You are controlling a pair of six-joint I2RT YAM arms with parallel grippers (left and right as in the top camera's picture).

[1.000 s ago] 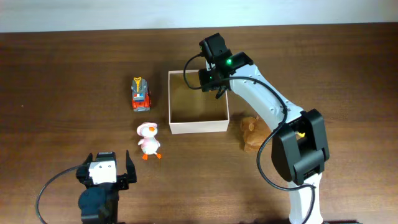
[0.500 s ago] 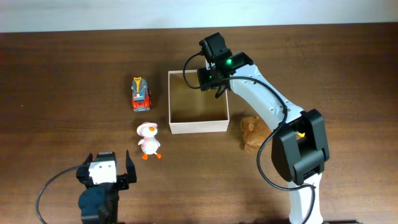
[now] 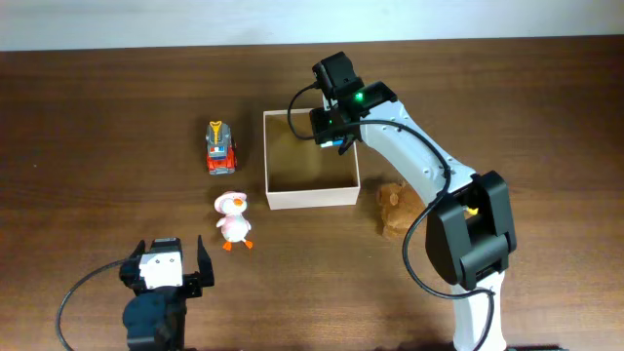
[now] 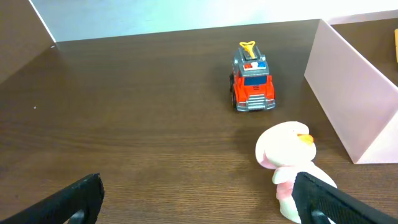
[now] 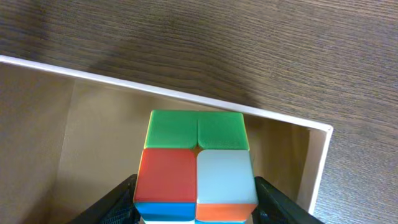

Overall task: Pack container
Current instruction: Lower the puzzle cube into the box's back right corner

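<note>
**Cube going in, three toys waiting outside**

Looking down from overhead, the right gripper (image 3: 331,134) is hanging over the far right corner of the container (image 3: 312,200), a square, shallow box with thin white walls and a tan cardboard inside. The tan floor that is showing looks bare, though the arm is hiding that corner. A small red and grey toy fire truck (image 3: 221,146) is standing to the container's left. A white and pink plush duck with orange feet (image 3: 232,219) is lying off the container's near left corner. A brown plush animal (image 3: 395,208) is lying just beside its near right corner. The left gripper (image 3: 166,265) is waiting well away from the container, beyond the duck, with its jaws spread wide and nothing between them.

The left wrist view is looking between those spread fingers at the duck close by. The fire truck is further off, and the container's pale wall is running along the right.

In the right wrist view, a bright plastic puzzle cube with green, red and pale blue squares (image 5: 196,165) is sitting between the two black fingers (image 5: 121,200). It is hanging over the tan floor just inside the corner. The fingers are lying close along its sides, but I cannot tell whether they are clamping it or loose around it.

To my eye the packing is only beginning. The cube is on its way in, nothing else is showing inside, and the truck, duck and brown plush are all waiting to be fetched.
</note>
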